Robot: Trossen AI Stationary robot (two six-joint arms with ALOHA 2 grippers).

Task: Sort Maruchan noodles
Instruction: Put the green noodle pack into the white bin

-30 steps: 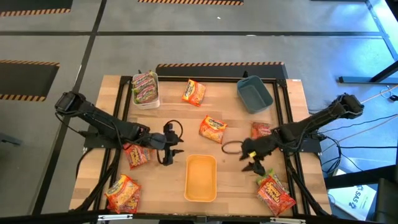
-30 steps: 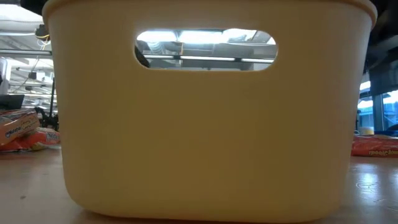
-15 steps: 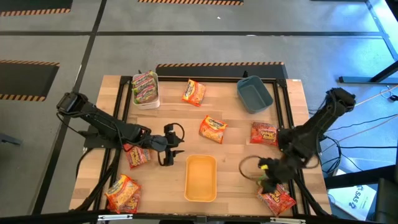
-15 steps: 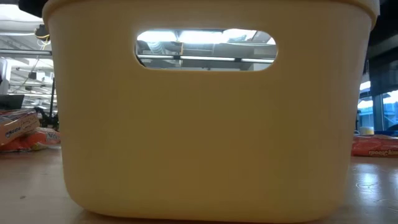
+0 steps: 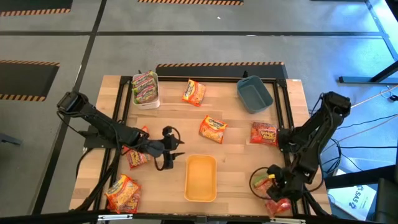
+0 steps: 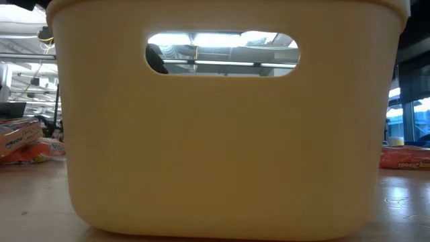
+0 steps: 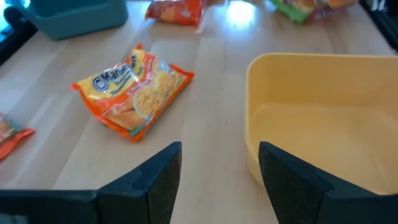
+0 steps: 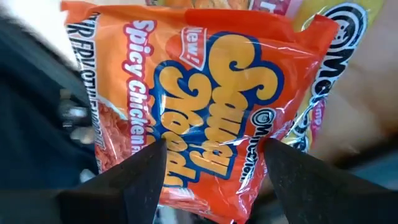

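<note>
- I have the right gripper (image 5: 271, 182) low over the packets at the table's near right corner, jaws wide and holding nothing; the step in hand looks like a pick-up of the spicy chicken packet (image 8: 205, 118).
- Next I judge it must drop and close on that top packet alone, since a yellow-edged packet (image 8: 348, 37) lies under it.
- The left gripper (image 5: 166, 149) waits wide and empty, just left of the yellow bin (image 5: 201, 178).
- Other noodles: green packets in the white bin (image 5: 145, 90), loose ones mid-table (image 5: 212, 129) and at the near left (image 5: 122, 193).
- The right wrist view shows the stacked packets best; the low view shows little past the yellow bin's wall.
</note>
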